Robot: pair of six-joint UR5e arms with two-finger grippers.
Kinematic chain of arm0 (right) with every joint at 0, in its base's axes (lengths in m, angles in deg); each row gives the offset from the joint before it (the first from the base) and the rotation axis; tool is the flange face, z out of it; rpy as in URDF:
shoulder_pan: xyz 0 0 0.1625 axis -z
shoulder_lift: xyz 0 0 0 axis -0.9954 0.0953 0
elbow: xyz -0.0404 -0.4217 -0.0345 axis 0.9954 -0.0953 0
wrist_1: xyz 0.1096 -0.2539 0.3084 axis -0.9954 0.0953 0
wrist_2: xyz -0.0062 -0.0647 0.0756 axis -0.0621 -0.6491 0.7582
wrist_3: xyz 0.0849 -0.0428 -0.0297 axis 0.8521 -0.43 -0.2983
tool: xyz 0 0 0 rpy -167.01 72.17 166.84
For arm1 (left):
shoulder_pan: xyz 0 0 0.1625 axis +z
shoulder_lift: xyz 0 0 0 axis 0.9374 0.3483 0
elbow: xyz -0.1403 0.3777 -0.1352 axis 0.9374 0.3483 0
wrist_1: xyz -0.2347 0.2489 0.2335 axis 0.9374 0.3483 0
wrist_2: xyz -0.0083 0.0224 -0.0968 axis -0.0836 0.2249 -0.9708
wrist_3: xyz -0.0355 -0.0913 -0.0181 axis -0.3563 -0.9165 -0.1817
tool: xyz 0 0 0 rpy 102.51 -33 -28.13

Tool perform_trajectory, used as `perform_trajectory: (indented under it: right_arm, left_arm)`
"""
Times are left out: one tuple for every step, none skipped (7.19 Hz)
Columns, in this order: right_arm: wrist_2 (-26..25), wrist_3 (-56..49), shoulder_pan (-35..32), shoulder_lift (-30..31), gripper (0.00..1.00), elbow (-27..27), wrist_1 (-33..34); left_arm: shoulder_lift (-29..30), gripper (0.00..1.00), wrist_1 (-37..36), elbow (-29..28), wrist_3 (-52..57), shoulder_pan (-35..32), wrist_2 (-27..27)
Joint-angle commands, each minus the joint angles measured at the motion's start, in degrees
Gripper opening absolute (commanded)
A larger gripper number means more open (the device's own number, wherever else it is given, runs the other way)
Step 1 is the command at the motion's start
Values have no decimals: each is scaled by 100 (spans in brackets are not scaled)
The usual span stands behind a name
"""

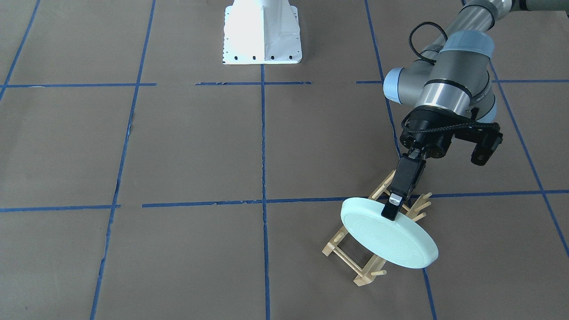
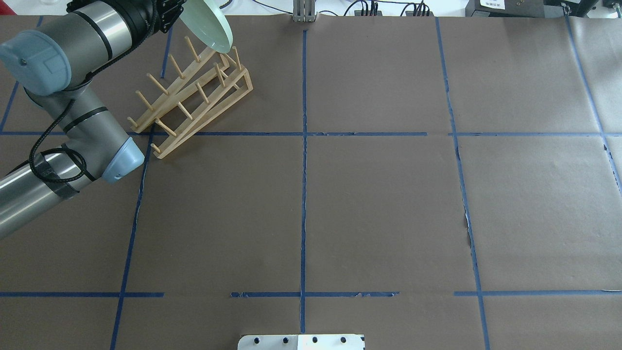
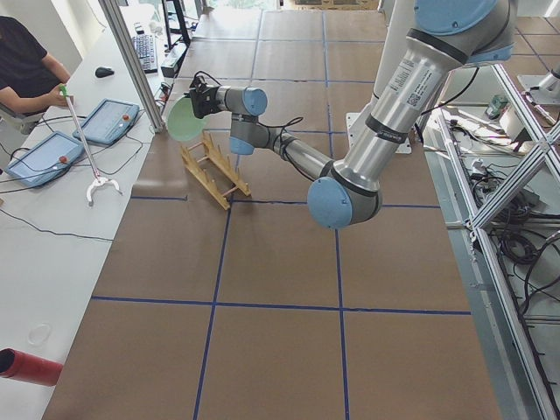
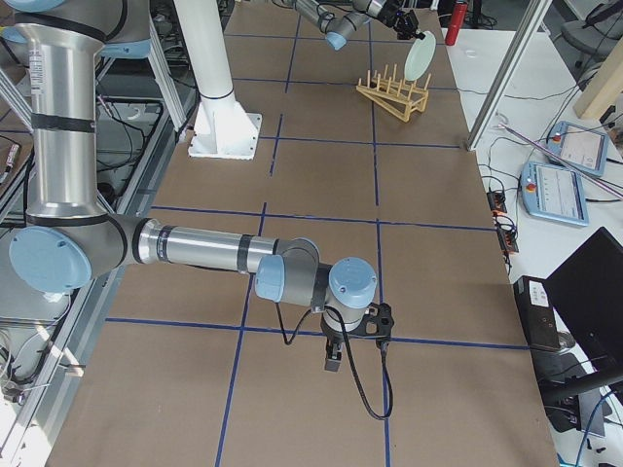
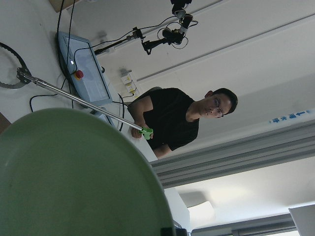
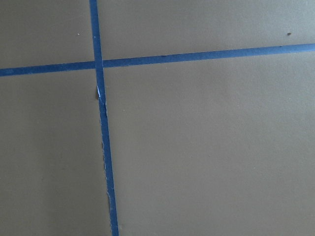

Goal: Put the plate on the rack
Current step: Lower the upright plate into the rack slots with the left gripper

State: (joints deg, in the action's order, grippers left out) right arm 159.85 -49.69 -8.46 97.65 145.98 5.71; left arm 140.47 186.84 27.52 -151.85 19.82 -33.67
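Note:
My left gripper (image 1: 394,207) is shut on the rim of the pale mint-green plate (image 1: 391,240). It holds the plate tilted over the end of the light wooden rack (image 1: 355,262) that lies farthest from the robot's base. In the overhead view the plate (image 2: 206,22) hangs above the rack's (image 2: 194,97) far pegs; I cannot tell whether it touches them. The plate (image 5: 74,177) fills the lower left of the left wrist view. My right gripper (image 4: 333,362) hangs over bare table, far from the rack; I cannot tell whether it is open or shut.
The white robot pedestal (image 1: 262,33) stands by the table's back edge. Blue tape lines (image 6: 101,123) cross the brown table cover. An aluminium post (image 3: 131,61) and the operators' desk with tablets (image 3: 109,118) lie just beyond the rack. A person (image 5: 182,118) sits there.

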Motion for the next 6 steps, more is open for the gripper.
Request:
perform_trajectory:
  right_arm:
    - [0, 0, 0, 0, 100, 0, 0]
    - [0, 0, 0, 0, 100, -9, 0]
    - [0, 0, 0, 0, 100, 0, 0]
    - [0, 0, 0, 0, 100, 0, 0]
    - [0, 0, 0, 0, 100, 0, 0]
    - [0, 0, 0, 0, 100, 0, 0]
  left_arm:
    - [8, 0, 9, -122, -28, 58, 0]
    - [16, 0, 9, -167, -28, 93, 9]
    - [16, 0, 27, -219, -28, 102, 18]
    - [43, 0, 27, -307, -28, 102, 35]
    - [60, 0, 27, -421, -28, 102, 35]
    - [69, 0, 27, -457, -28, 128, 35]
